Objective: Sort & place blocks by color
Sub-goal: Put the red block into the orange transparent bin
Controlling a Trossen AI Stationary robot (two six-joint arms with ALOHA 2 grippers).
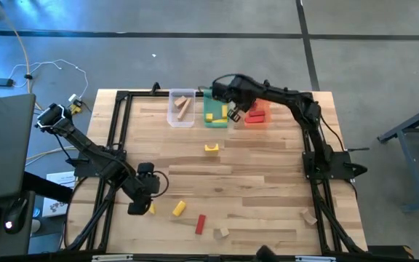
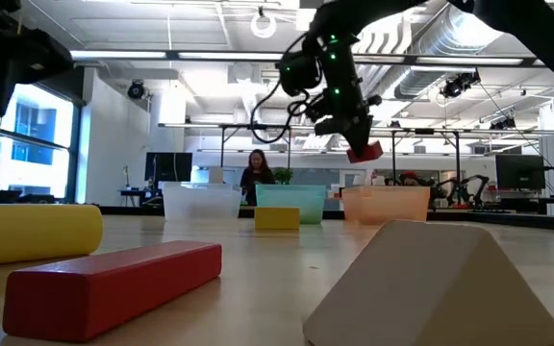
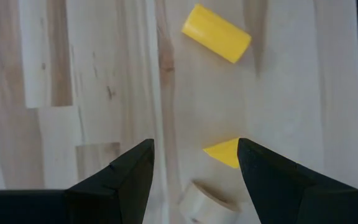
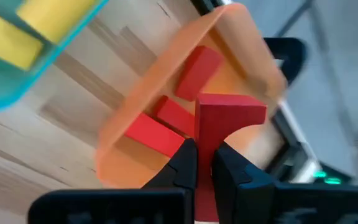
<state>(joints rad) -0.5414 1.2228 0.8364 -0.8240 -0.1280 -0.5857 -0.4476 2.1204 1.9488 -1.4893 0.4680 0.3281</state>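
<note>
Red arch block (image 4: 227, 124) pinched in right pincer (image 4: 204, 163), seemingly above orange bin (image 4: 166, 93)

Your counter (image 1: 253, 167) is pale matt wood planks, grain visible. Orange bin (image 4: 166, 93) is translucent smooth plastic. Red arch block (image 4: 225, 124) in your right hand (image 4: 204, 163): painted wood, matt.

A red arch block (image 4: 219, 124) hangs in the air, pinched at its stem, above the far right of the table. Other red blocks (image 4: 185, 93) lie in a bin below it. On the near part of the table lie a yellow cylinder (image 3: 217, 33), a red bar (image 1: 201, 223), a yellow wedge (image 3: 224, 152) and tan pieces (image 1: 222, 232). A yellow arch (image 1: 211, 148) sits mid-table.
</note>
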